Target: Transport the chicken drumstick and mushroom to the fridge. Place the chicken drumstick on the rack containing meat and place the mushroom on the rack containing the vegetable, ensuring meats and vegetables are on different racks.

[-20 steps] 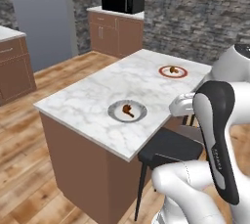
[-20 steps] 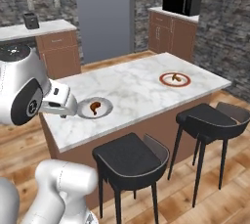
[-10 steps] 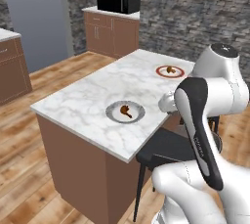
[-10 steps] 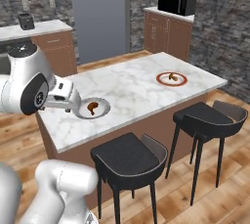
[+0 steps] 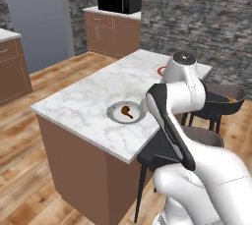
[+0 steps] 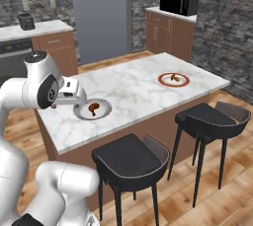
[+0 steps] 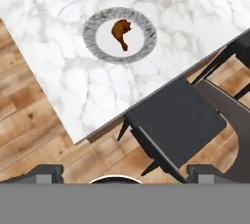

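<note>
Now, drumstick: the chicken drumstick (image 7: 121, 33) lies on a round grey-rimmed plate (image 7: 93, 37), fat end toward the marble surface (image 7: 58, 86) centre, bone toward its stool-side edge.
Texture: glossy orange-brown.
Jaws: spread wide, empty.

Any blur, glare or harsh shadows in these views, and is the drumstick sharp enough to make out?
Left base view: even flat lighting, no glare on the marble counter; the drumstick is small and soft-edged. Right base view: equally even, the stools cast no visible shadows; the drumstick is a small blob. Hand view: sharpest, the drumstick shows clearly on its grey-rimmed plate, no distortion evident.
</note>
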Motion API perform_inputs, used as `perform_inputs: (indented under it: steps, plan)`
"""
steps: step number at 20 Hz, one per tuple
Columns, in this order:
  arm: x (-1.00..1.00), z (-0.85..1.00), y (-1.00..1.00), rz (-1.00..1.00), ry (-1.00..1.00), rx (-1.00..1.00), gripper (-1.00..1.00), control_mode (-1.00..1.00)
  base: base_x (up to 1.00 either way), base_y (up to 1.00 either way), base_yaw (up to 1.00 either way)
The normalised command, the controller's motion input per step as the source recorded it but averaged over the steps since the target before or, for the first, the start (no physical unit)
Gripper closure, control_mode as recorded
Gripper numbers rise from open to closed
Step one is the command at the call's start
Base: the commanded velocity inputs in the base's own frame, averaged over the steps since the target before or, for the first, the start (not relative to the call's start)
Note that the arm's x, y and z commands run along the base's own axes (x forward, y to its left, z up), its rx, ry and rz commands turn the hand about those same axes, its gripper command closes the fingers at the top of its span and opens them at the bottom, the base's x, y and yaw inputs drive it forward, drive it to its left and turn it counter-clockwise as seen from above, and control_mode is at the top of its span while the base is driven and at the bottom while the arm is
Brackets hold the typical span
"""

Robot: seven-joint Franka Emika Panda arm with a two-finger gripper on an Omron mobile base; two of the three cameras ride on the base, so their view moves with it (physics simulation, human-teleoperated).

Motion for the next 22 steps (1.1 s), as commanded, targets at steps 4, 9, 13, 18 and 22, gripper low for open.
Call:
perform_inputs:
  steps: [4, 9, 13, 18, 22]
  plan:
    - [0.77, -0.34, 0.0, 0.02, 0.0, 0.03, -1.0, -1.0, 0.0, 0.0, 0.0]
    - [0.79, -0.44, 0.01, 0.01, 0.01, 0.0, -1.0, -1.0, 0.0, 0.0, 0.0]
    - [0.74, -0.48, 0.19, 0.0, 0.05, 0.0, -1.0, -1.0, 0.0, 0.0, 0.0]
    - [0.72, -0.46, 0.28, 0.0, 0.02, 0.0, -1.0, -1.0, 0.0, 0.0, 0.0]
    - [0.57, -0.33, 0.2, 0.0, 0.02, 0.0, -1.0, -1.0, 0.0, 0.0, 0.0]
